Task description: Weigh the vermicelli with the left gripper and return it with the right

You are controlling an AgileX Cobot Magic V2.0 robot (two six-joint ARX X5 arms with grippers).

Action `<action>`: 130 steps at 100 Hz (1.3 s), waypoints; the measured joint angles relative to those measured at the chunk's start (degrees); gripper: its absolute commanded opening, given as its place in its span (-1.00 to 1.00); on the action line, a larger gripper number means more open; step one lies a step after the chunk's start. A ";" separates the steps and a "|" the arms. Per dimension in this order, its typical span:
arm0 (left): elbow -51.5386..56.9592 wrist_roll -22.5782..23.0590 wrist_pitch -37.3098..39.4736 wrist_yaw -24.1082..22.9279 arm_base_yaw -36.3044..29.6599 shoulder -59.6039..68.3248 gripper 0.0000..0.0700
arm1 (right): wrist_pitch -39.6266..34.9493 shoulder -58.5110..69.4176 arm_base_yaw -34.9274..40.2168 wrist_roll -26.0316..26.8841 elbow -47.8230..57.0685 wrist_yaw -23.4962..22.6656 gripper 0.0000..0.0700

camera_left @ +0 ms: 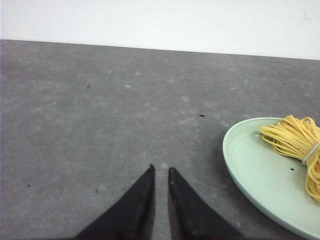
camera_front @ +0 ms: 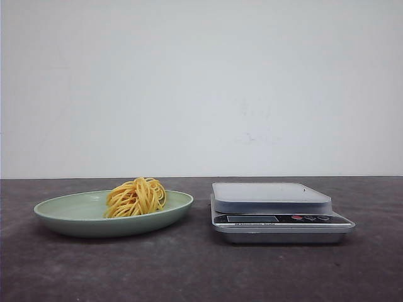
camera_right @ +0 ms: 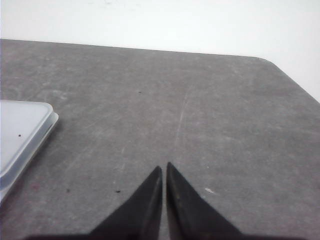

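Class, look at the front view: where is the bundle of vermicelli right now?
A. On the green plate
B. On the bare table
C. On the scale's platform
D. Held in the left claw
A: the vermicelli lies on the green plate, left of the scale, whose platform is bare.

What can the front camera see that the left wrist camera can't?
Of the two, only the front view shows the kitchen scale, sitting on the table to the right of the plate, with nothing on its tray. It shows no arms.

Only the left wrist view shows the left gripper, its two black fingers nearly together and holding nothing, hanging over bare table beside the plate.

Both views show the pale green plate with the yellow bundle of vermicelli lying on it, the dark grey table and the white wall behind.
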 measured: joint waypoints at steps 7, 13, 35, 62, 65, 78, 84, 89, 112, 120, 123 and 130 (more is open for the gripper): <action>0.00 0.00 0.00 -0.11 0.00 0.00 -0.95 | 0.02 0.00 0.00 0.72 0.00 -0.44 -0.98; 0.00 0.00 0.09 -0.15 0.00 0.00 -0.95 | 0.02 0.00 0.00 1.86 0.00 -0.50 -0.98; 0.00 -0.04 3.98 -0.17 0.00 0.00 -0.96 | 0.11 0.00 0.00 5.92 0.00 -0.50 -0.98; 1.66 -9.01 3.41 -0.63 0.00 0.57 -0.96 | -2.69 0.33 0.00 15.50 4.85 -6.01 -0.99; 2.91 -10.84 2.80 -0.92 0.00 1.36 -0.96 | -3.65 0.68 0.00 16.63 6.91 -6.32 -0.99; 13.00 -15.76 2.45 -1.09 0.00 7.26 -0.96 | -8.20 3.72 0.00 19.85 16.81 -6.51 -0.99; 18.93 -16.66 2.49 -1.01 0.00 10.51 -0.96 | -9.57 5.90 0.00 20.72 20.65 -7.08 -0.99; 24.06 -16.83 1.49 -0.96 0.00 13.64 -0.96 | -11.06 7.96 0.00 21.18 23.85 -7.50 -0.99; 40.35 -15.93 -6.45 5.97 0.00 25.40 0.78 | -15.47 17.59 0.00 18.45 38.73 -9.09 0.49; 42.34 -14.91 -9.05 8.50 0.00 26.91 0.65 | -15.54 19.96 0.00 17.46 41.64 -10.05 0.74; 42.73 -14.64 -10.03 9.01 0.00 27.28 0.62 | -15.65 20.70 0.00 17.22 42.47 -10.60 0.74; 42.88 -14.14 -10.73 10.62 0.00 27.87 0.58 | -15.98 22.08 0.00 16.59 43.93 -11.93 0.74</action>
